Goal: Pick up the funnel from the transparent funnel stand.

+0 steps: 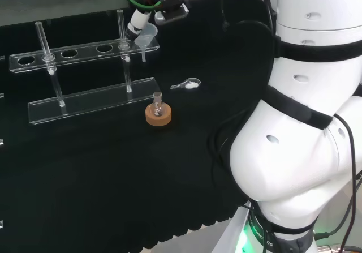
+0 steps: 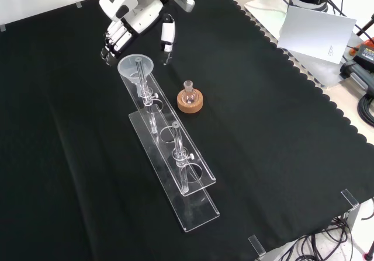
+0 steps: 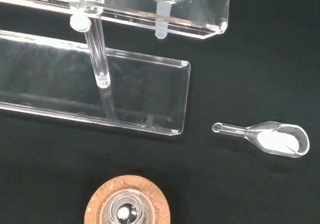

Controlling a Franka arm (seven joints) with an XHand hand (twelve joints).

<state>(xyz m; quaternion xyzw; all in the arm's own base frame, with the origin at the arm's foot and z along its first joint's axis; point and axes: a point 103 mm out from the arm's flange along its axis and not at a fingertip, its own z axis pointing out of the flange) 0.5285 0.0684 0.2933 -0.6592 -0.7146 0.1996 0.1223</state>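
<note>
The funnel (image 2: 135, 67) sits in the end hole of the clear stand (image 2: 175, 167), its wide mouth above the top shelf and its spout (image 3: 161, 19) poking down through the shelf, well short of the base plate. In the front view the robot hand (image 2: 120, 36) hangs just beyond the funnel's rim, its fingers (image 2: 111, 42) on one side and its thumb (image 2: 167, 38) on the other. The fingers look relaxed and apart, holding nothing, and I cannot tell whether any of them touches the rim.

The step in hand seems to be the final approach before the grasp. To do it well, the robot hand should come down so the fingers and thumb sit on opposite sides of the cone, just under the rim, where the wall is widest. The upright rod (image 2: 142, 81) rising from the stand stands right by the funnel, so the fingers need to avoid it. Once closed, the lift should go straight up until the spout clears the hole; any sideways pull before that would likely drag or tip the light stand.

Near the stand on the black counter (image 2: 280, 144), a small flask on a cork ring (image 2: 190, 101) and a clear scoop (image 3: 272, 138) holding white powder lie clear of the lifting path.
</note>
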